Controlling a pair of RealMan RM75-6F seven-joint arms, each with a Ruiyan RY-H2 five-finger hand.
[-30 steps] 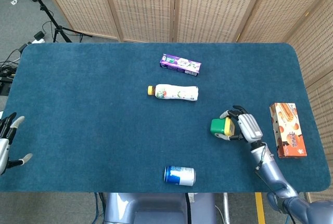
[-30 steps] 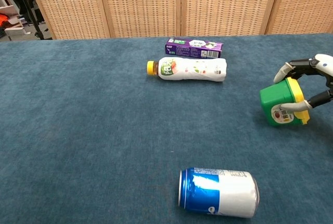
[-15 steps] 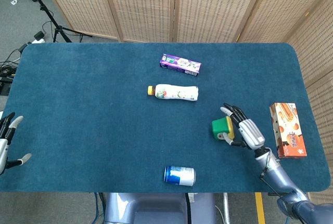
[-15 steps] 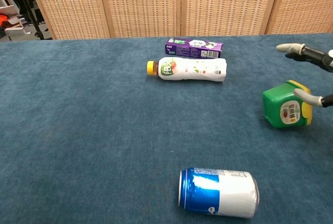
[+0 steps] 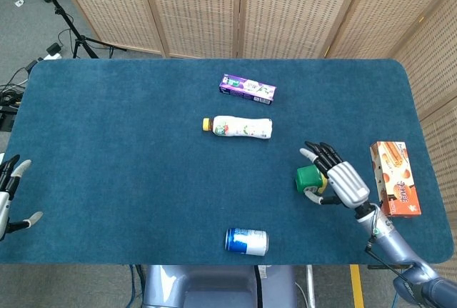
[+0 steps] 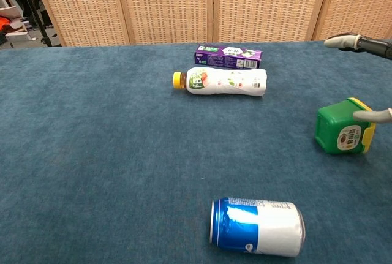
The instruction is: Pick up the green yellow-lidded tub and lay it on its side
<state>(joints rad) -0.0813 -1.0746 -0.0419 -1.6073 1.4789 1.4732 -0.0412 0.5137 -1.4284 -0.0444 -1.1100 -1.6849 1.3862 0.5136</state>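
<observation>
On the blue table (image 5: 128,151), the right hand (image 5: 341,183) hovers spread, empty, beside the tipped tub (image 5: 309,179).

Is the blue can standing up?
No, the blue can lies on its side on the table.

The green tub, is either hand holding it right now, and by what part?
Neither. The green tub lies on its side; the right hand is spread open above it, the left hand is empty.

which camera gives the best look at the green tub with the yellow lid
The chest view: the green tub lies on its side, label and yellow lid plain. The head view shows it small, partly hidden by the right hand.
</observation>
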